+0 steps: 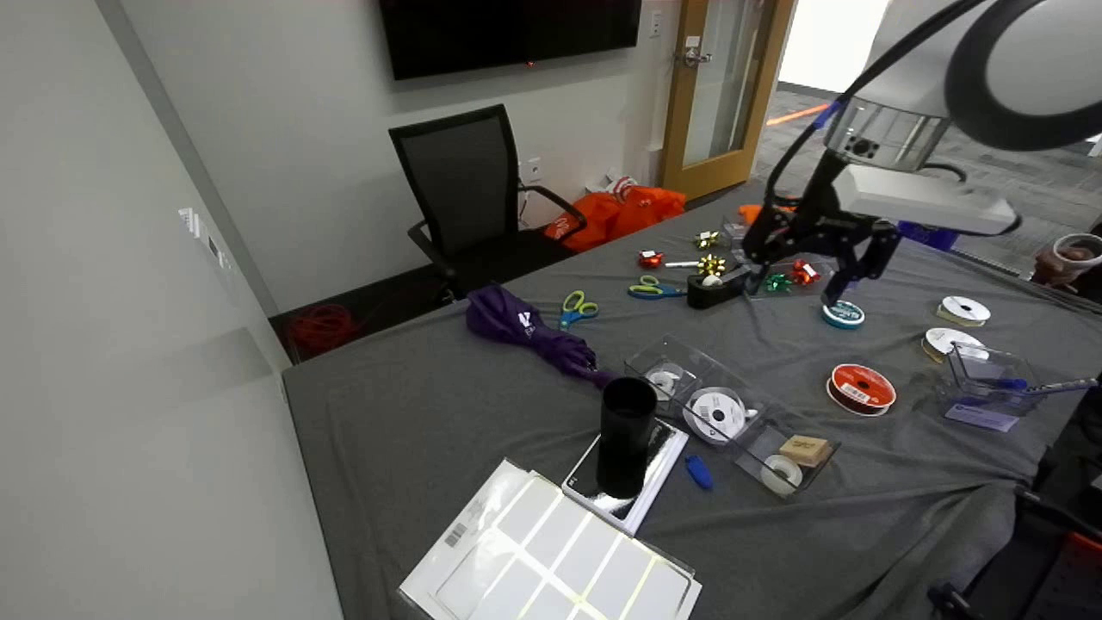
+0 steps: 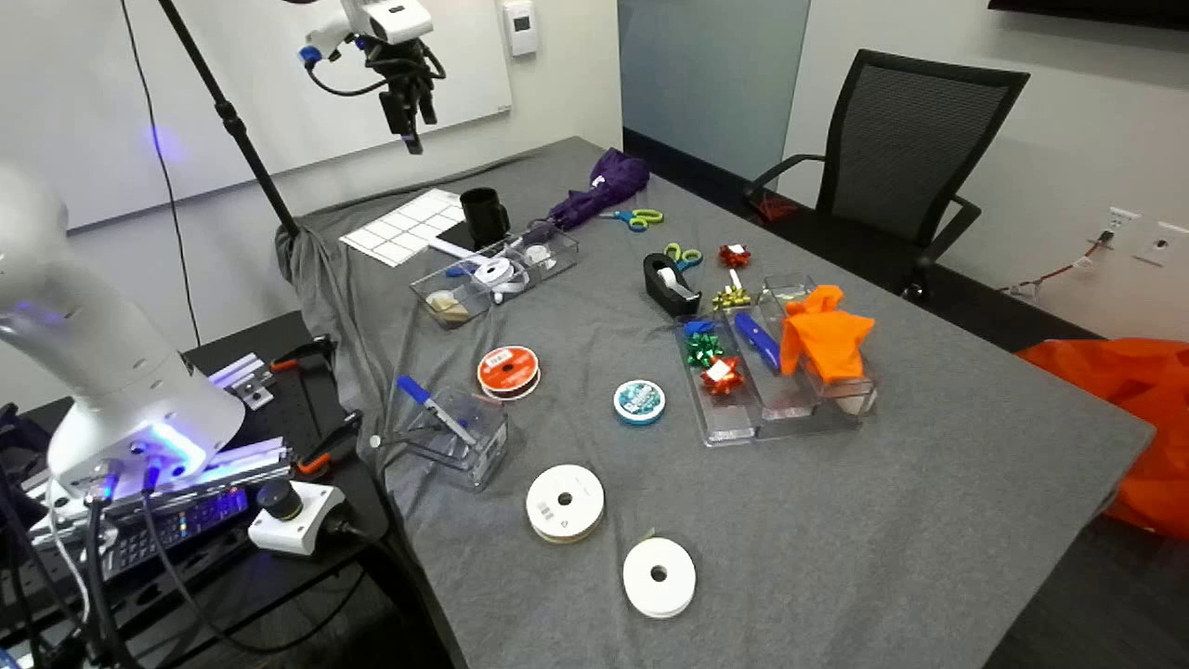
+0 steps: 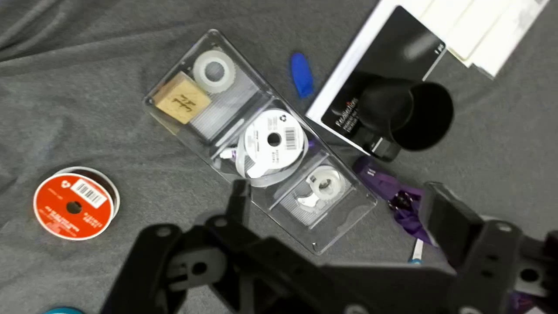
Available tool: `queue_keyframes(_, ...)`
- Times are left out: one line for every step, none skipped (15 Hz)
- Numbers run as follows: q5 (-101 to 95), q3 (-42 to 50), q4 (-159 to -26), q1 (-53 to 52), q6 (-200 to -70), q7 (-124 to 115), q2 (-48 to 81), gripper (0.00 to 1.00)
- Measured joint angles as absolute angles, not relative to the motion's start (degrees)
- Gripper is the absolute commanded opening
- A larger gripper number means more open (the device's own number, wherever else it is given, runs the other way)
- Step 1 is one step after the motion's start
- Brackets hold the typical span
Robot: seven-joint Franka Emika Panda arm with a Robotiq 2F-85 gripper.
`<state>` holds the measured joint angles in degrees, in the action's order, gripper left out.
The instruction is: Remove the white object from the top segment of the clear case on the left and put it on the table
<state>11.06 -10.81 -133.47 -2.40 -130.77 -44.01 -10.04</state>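
Note:
A long clear case with three compartments lies on the dark grey cloth-covered table. It shows in both exterior views. Its end compartment near the purple umbrella holds a white tape roll in a clear dispenser, also visible in both exterior views. The middle compartment holds a white spool; the other end holds another tape roll and a tan block. My gripper is open and empty, high above the table; it also shows in both exterior views.
A black mug stands on packets beside the case. A blue item and a purple umbrella lie close by. Ribbon spools, a small clear box, a tape dispenser and a clear tray are also on the table.

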Motion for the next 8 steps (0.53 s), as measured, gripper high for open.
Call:
queue_keyframes(11.2,-10.8,-131.3,-2.4,-132.3,-47.1,-7.2,1.00)
queue_keyframes(11.2,-10.8,-129.1,-2.5,-133.5,-50.3,-4.5,1.00)
queue_keyframes(11.2,-10.8,-127.0,-2.6,-134.4,-53.6,-2.0,1.00)
queue_keyframes(11.2,-10.7,-124.9,-2.7,-135.2,-56.8,0.5,1.00)
queue_keyframes(11.2,-10.5,-122.8,-2.9,-135.6,-60.1,2.8,1.00)
queue_keyframes(11.2,-10.1,-120.9,-3.2,-135.9,-63.3,4.9,1.00)
queue_keyframes(11.2,-9.5,-119.2,-3.6,-135.9,-66.3,6.7,1.00)
queue_keyframes(11.1,-8.8,-117.6,-3.9,-135.9,-69.1,8.5,1.00)
